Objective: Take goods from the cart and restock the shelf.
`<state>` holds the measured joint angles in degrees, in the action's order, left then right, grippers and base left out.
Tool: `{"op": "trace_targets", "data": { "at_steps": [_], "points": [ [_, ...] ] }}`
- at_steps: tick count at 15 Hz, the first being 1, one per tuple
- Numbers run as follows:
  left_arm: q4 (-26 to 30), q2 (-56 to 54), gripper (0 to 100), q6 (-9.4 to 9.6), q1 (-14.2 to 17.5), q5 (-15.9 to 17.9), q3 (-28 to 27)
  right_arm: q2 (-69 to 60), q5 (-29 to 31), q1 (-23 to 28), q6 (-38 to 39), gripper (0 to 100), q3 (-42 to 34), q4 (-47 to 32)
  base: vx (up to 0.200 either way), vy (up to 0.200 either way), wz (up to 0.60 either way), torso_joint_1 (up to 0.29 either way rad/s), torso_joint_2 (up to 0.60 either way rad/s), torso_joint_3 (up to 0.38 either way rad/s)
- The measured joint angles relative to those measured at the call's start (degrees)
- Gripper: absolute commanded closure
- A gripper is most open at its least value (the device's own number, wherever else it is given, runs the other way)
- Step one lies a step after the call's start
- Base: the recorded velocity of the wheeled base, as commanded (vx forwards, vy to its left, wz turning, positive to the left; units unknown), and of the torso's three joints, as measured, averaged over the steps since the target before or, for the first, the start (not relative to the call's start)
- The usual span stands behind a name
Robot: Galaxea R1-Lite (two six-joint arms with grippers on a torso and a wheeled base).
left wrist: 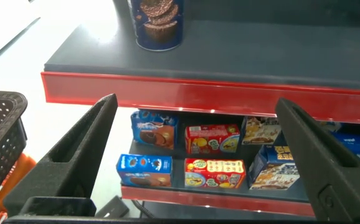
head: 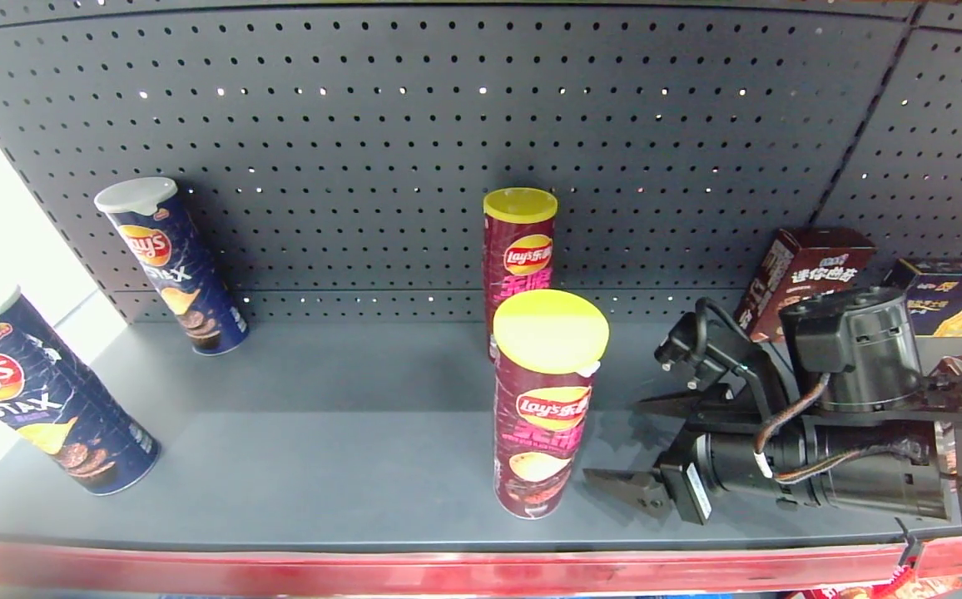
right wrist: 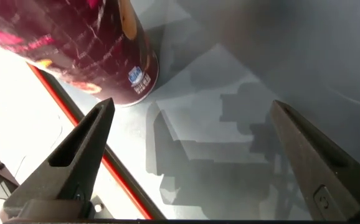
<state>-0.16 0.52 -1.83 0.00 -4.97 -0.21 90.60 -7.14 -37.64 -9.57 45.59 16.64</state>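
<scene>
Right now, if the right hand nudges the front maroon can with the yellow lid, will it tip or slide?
The front maroon can is tall and narrow, so a high push would probably tip it; once down, its round body would likely roll. The smooth shelf may let it slide if the open right hand pushes low.

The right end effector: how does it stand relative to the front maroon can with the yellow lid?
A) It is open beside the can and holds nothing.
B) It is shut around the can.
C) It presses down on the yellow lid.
A: the right end effector is open beside the front maroon can on the shelf, with nothing between its fingers.
</scene>
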Motion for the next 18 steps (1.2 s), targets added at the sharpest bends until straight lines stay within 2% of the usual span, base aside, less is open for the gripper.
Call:
{"op": "trace_targets", "data": {
  "at_steps": [18],
  "points": [
    [0.00, 0.00, 0, 0.00, 0.00, 0.00, 0.05, 3.33, -0.05, -0.17, 0.02, 0, 2.39, 1.19, 0.000, 0.000, 0.00, 0.000, 0.00, 0.000]
  ]
}}
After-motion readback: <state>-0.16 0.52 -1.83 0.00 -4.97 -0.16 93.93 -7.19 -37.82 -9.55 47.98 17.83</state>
